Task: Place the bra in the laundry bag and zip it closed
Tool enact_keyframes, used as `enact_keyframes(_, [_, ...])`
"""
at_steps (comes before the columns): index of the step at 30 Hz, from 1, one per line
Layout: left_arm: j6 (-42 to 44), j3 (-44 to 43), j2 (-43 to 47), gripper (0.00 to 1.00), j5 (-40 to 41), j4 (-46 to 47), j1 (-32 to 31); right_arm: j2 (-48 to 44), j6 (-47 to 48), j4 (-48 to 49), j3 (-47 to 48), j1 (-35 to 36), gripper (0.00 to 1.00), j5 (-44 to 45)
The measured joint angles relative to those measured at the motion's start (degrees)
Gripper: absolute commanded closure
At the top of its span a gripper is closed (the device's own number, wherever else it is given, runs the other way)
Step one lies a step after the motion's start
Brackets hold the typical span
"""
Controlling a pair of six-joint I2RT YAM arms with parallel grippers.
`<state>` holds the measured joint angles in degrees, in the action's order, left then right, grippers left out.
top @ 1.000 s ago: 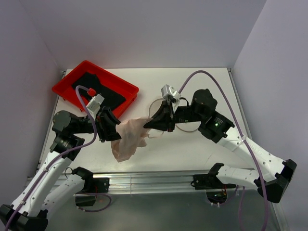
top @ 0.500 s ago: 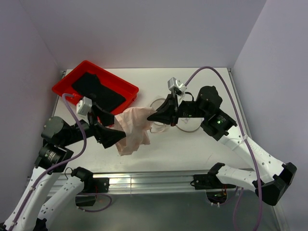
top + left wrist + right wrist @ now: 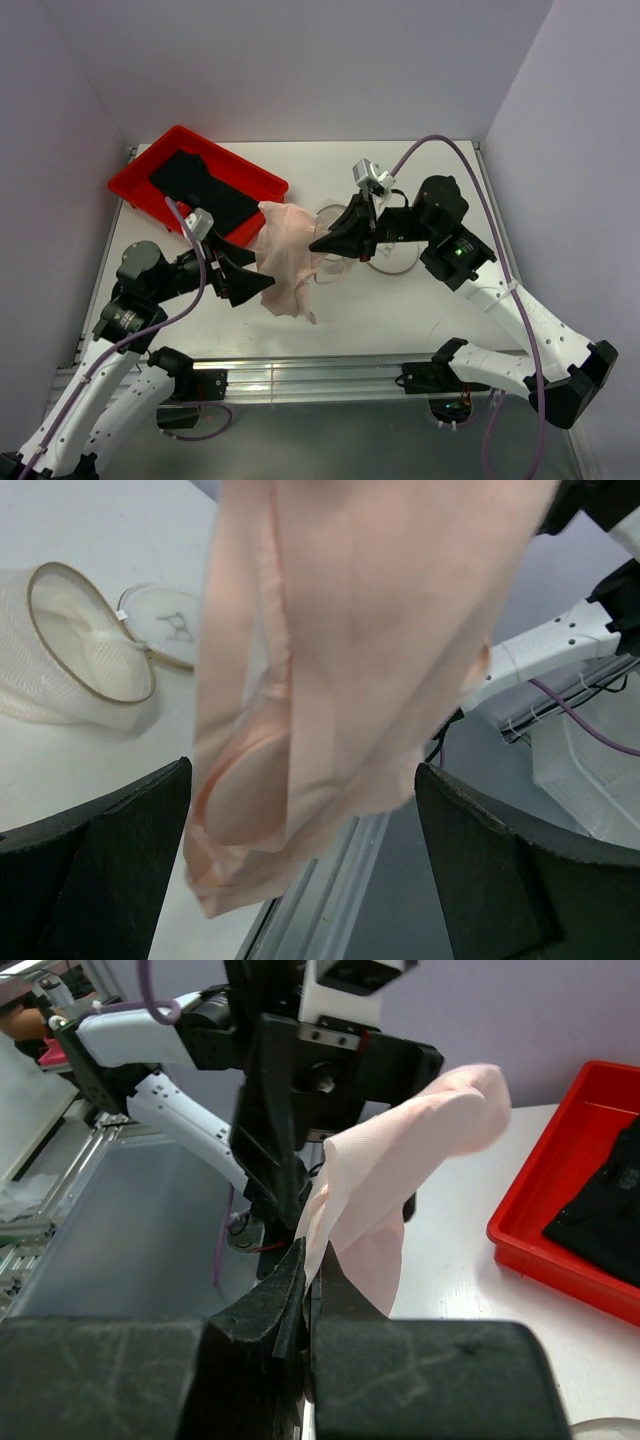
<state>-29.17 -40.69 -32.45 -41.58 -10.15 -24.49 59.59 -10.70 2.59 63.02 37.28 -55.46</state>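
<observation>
Bra [image 3: 285, 262] hangs pinched in right gripper [image 3: 318, 247], left gripper [image 3: 262, 285] spread wide beside it — laundry bag [image 3: 40, 695] behind, unfilled, zipping outstanding.

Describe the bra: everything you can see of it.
The bra is soft, pale pink-beige fabric with a rounded cup showing near its lower end. It hangs crumpled and lengthwise, pinched at one edge by the shut right end effector. The open left end effector flanks it without gripping.
</observation>
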Motion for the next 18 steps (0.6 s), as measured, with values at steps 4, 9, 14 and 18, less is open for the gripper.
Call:
enact_keyframes(4, [0.3,0.3,-2.0,0.01,0.8,0.4,0.0,-0.2,-0.6,0.5,0.0,0.0,1.0,-1.3])
enact_keyframes(9, [0.2,1.3,-3.0,0.01,0.5,2.4,0.0,-0.8,-1.0,1.2,0.1,-0.5,1.0,-3.3])
enact_keyframes(14, [-0.4,1.9,-4.6,0.06,-2.2,5.0,0.0,-0.7,-1.9,2.6,0.7,-1.0,1.0,-7.0])
enact_keyframes(18, [-1.3,2.6,-4.9,0.36,-4.2,7.5,0.0,-0.5,-2.1,3.2,1.7,-1.4,1.0,-8.3])
